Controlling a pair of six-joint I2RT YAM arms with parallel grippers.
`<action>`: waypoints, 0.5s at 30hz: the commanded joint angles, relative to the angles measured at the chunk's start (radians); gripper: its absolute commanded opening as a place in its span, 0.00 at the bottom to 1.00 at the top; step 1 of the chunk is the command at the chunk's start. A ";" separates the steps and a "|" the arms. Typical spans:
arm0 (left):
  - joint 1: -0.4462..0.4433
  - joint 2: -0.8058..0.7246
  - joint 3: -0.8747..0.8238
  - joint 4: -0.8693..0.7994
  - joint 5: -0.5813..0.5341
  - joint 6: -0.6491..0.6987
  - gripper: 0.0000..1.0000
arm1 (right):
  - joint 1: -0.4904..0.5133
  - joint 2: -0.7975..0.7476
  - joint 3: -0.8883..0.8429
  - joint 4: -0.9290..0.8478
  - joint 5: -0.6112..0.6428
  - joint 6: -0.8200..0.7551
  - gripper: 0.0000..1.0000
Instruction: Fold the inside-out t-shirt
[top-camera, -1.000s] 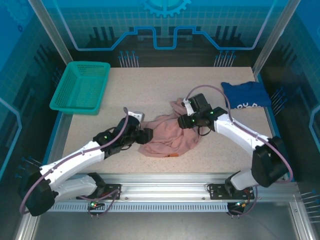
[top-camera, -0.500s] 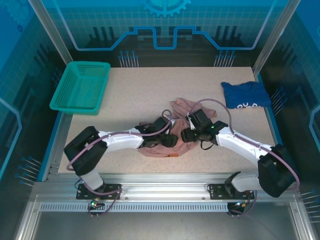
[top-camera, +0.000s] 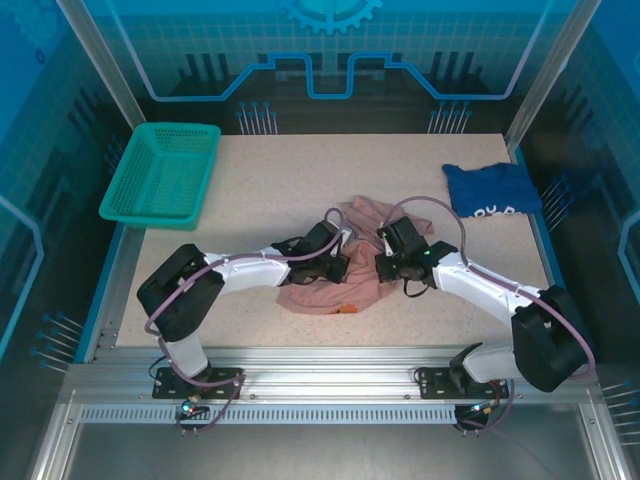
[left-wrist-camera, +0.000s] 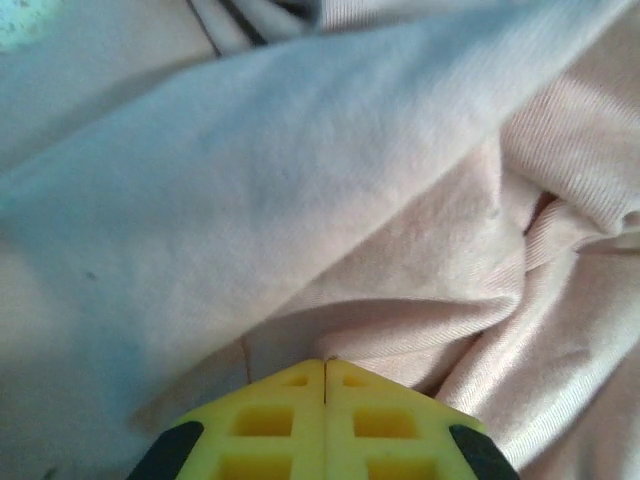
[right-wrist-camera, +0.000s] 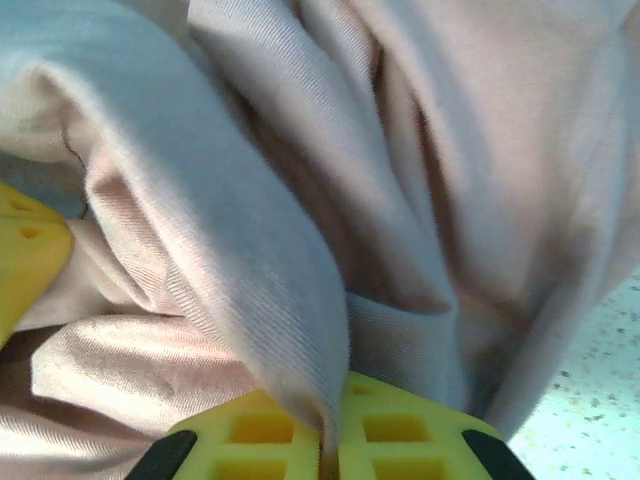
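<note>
Right gripper (right-wrist-camera: 332, 430) clamped on a fold of the inside-out t-shirt (top-camera: 318, 293). Left gripper (left-wrist-camera: 325, 370) closed, tips against cloth. Risk: layers bunched just ahead; pulling could drag the wad rather than spread it.

The t-shirt (top-camera: 322, 290) lies bunched on the worktop (top-camera: 260, 180), under and between both jaws. A basket (top-camera: 160, 175) sits well left of and behind the left jaws. A second shirt (top-camera: 492, 188) lies right of and behind the right jaws.
</note>
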 joint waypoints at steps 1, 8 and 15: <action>0.020 -0.107 -0.033 0.036 0.076 -0.023 0.01 | -0.029 -0.063 0.027 -0.044 0.006 -0.057 0.05; 0.085 -0.357 -0.108 0.065 0.204 -0.089 0.00 | -0.082 -0.174 0.074 -0.123 -0.103 -0.161 0.02; 0.104 -0.529 -0.198 0.088 0.339 -0.131 0.00 | -0.093 -0.153 0.088 -0.154 -0.186 -0.141 0.10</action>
